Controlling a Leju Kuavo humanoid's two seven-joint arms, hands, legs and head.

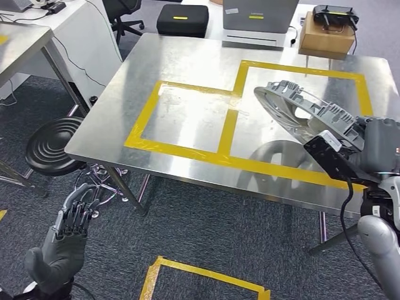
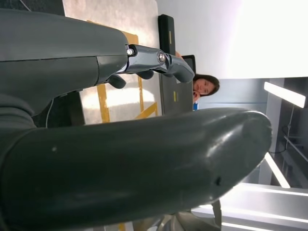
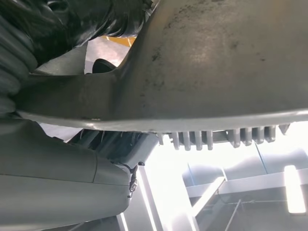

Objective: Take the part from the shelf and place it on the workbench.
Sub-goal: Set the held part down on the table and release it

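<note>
A steel workbench taped with yellow boxes fills the room ahead, a stool at its near corner. The right hand clamps the grey part by one end, tilted above the right box, clear of the surface; the left hand hangs low, fingers loosely apart, holding nothing. Gripped so far off-centre, the part could twist, or strike nose-first and skid on the slick metal

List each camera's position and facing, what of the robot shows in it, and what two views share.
Head view: high on the body, looking down at the workbench; right hand holds the part, left hand hangs low.
Left wrist view: behind the left hand, facing the bench and a person.
Right wrist view: behind the right hand, beneath the part.
Head and right wrist views share the part.
</note>
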